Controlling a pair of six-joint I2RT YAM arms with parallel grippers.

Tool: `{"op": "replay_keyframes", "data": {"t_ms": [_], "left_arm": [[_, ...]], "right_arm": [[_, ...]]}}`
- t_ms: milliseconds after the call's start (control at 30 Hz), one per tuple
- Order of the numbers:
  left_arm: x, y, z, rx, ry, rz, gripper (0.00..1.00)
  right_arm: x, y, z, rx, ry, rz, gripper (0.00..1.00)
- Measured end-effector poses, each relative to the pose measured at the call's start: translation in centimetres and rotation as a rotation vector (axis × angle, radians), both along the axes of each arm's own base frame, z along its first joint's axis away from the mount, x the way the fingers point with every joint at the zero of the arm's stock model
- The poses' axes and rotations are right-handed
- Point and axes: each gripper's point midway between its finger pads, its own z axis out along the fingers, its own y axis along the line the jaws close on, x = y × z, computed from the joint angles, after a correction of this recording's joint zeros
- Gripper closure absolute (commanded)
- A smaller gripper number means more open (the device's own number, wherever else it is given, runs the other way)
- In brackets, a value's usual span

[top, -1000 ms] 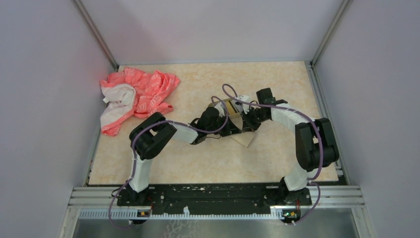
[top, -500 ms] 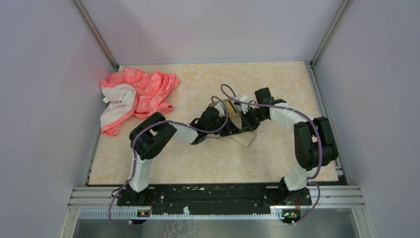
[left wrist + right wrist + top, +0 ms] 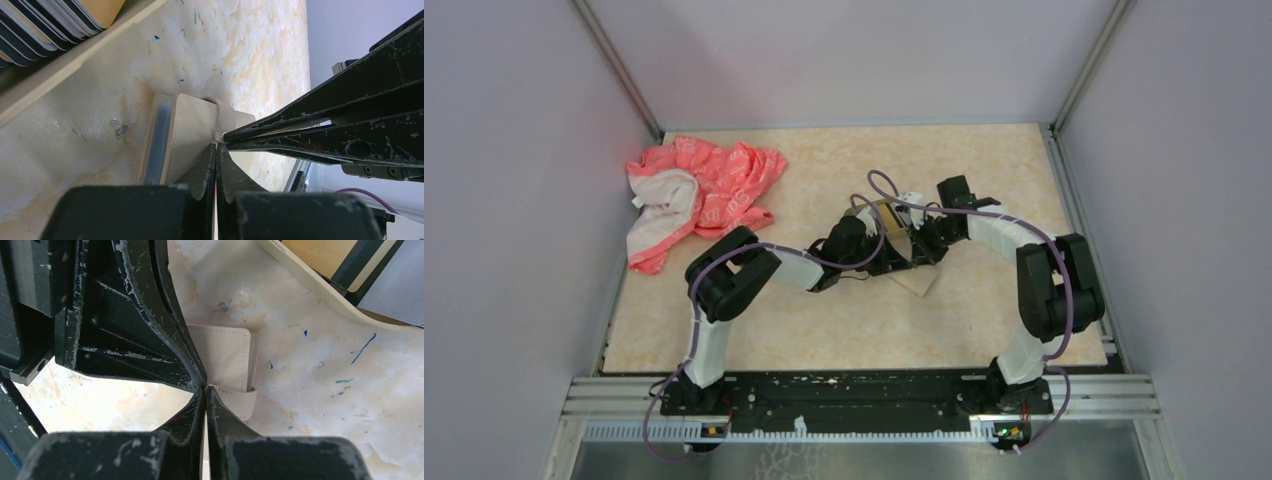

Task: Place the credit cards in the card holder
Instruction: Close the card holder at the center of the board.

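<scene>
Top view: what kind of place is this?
Probably a lab robot test cell: plain walls on aluminium framing enclose a marbled tabletop, with the left arm and right arm bolted to a rail at its near edge.

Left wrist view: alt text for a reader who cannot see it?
Both grippers are shut and meet tip to tip at the strap of a cream stitched pouch on the marbled table, the left gripper from below, the right gripper from the right. At top left, a pale-rimmed tray holds stacked credit cards.

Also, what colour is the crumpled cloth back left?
Cloth: coral pink, white print; top external view.
</scene>
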Motion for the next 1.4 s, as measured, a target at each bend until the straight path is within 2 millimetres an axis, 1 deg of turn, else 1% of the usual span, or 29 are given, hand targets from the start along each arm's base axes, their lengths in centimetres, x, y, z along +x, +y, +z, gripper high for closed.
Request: {"op": "replay_keyframes", "data": {"t_ms": [467,967,1167,1400], "left_arm": [[-0.07,0.06,0.01,-0.006,-0.006,0.0,1.0],[-0.35,0.67,0.02,-0.038,-0.031,0.006,1.0],[-0.37,0.7,0.08,-0.038,-0.03,0.006,1.0],[-0.47,0.69,0.07,-0.037,-0.028,0.001,1.0]], "right_arm": [[-0.1,-0.12,-0.2,-0.003,-0.006,0.01,1.0],[-0.14,-0.02,-0.46,0.023,-0.04,0.033,1.0],[-0.15,-0.34,-0.48,0.03,-0.066,0.039,1.0],[-0.28,-1.01,-0.36,0.068,-0.046,0.027,1.0]]}}
